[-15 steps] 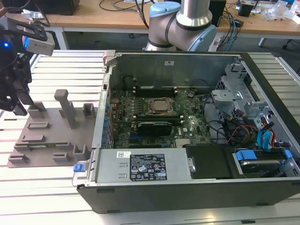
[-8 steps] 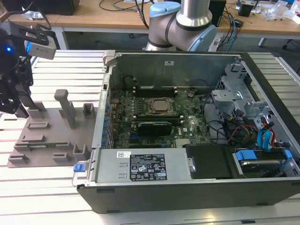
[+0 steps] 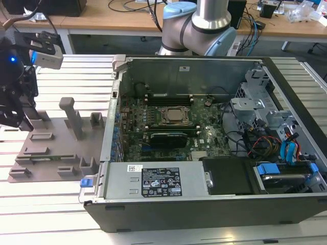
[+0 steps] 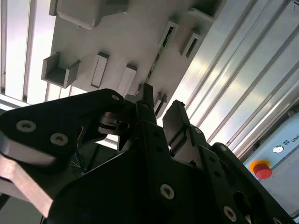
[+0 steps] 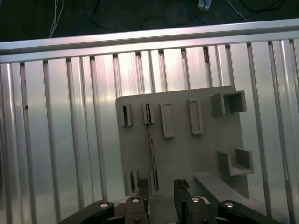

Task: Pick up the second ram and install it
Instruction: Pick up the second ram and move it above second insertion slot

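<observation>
At the exterior view's left, above the slatted worktop (image 3: 66, 199), the black hand (image 3: 20, 120) hangs over a grey fixture plate (image 3: 56, 138), well apart from the open computer case (image 3: 179, 184). In the first wrist view the hand (image 5: 161, 186) is partly open, with nothing between its fingers (image 5: 141, 189). The second ram (image 5: 152, 144) lies on edge in the plate's slots (image 5: 187, 154), a thin green stick running straight out from the gap between the fingertips. In the second wrist view the ram's (image 4: 156, 60) near end is hidden behind a finger of the hand (image 4: 161, 105). The fingertips do not touch the plate.
</observation>
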### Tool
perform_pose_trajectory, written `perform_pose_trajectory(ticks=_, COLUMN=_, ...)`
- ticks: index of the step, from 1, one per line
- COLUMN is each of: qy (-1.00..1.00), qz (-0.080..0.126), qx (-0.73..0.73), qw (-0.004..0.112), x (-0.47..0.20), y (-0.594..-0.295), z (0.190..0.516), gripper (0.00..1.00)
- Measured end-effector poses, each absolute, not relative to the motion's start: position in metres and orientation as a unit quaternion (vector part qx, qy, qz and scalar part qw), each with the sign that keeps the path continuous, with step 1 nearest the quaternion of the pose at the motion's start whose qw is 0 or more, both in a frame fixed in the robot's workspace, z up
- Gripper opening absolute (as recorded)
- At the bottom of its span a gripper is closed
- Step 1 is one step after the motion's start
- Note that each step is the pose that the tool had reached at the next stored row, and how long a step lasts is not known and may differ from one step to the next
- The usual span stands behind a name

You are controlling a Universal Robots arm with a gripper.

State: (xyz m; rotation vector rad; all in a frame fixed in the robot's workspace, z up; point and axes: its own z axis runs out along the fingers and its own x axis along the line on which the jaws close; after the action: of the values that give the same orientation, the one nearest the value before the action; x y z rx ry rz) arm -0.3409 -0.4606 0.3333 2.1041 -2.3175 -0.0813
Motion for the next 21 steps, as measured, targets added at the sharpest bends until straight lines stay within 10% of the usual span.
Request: perform_pose_trajectory(ticks=21, qy=-0.738, qz=-0.026, qx=0.675, qw=0.006, x=-0.341, y=-0.462, z=0.292, gripper=0.36)
